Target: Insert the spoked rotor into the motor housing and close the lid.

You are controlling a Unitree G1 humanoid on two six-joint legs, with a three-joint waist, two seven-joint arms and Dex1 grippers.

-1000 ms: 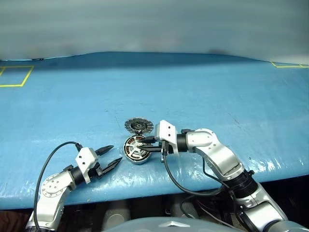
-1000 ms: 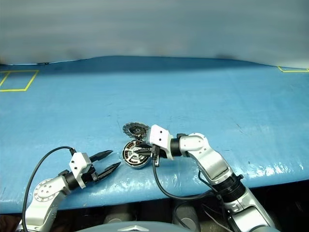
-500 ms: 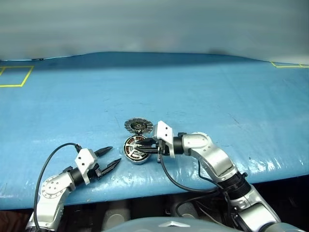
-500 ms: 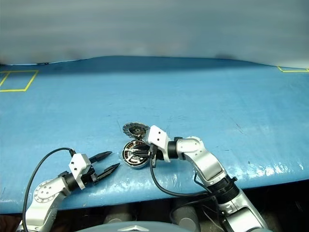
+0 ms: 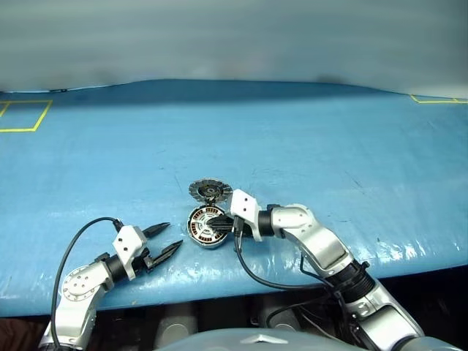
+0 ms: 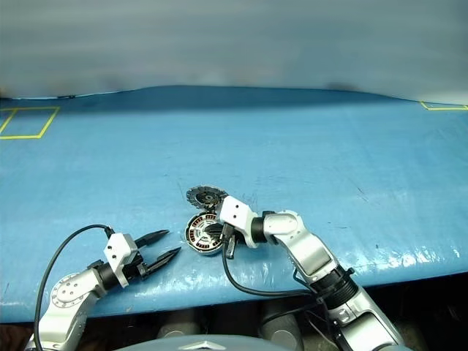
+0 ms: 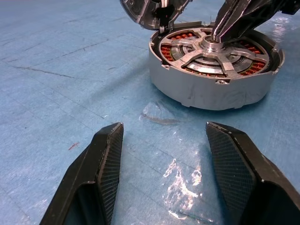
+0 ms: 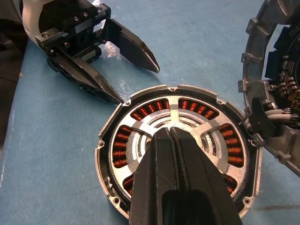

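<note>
R gripper, fingers pressed together and gripping nothing, is bearing down on the hub of the spoked rotor, which is lying flat inside the motor housing on the blue table. The lid is leaning on the housing's far rim, just beyond the R fingertips, so R arm is nearer. L gripper is resting partly open and empty, near the housing's other side.

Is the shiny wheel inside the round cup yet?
Yes. The spoked rotor sits inside the motor housing, copper windings showing through its gaps. The shut right gripper presses its hub.
</note>
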